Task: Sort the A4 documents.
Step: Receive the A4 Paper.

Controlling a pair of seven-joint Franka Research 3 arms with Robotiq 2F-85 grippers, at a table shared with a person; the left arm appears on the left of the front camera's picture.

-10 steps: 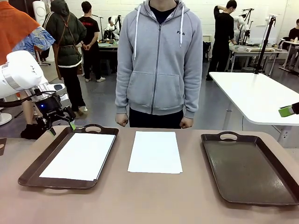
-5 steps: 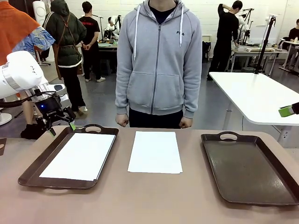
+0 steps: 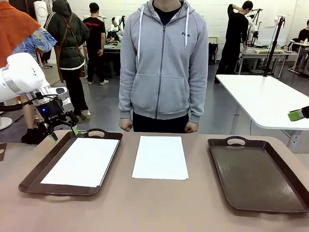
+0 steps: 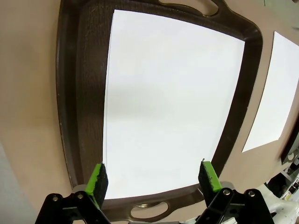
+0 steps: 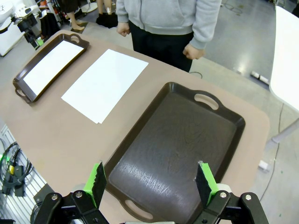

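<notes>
1 pile of A4 documents (image 3: 82, 162) is laid flat inside the left tray (image 3: 34, 178). A second pile is laid on the table (image 3: 145, 208) just beside the left tray, between it and the right tray (image 3: 260, 169). The left gripper (image 3: 64, 133) is held above the left tray's far end, jaws spread wide, nothing gripped. The right gripper (image 5: 151, 182) is held well apart from the left tray, over the right one, equally spread. The person's 2 fists (image 3: 126, 124) are seen beyond the table's far side.

Trays: two, left tray (image 3: 50, 162) and right tray (image 3: 256, 174). Paper: one pile in the left tray, one pile (image 3: 160, 157) on the tabletop (image 3: 145, 208); its sheet count unclear.
</notes>
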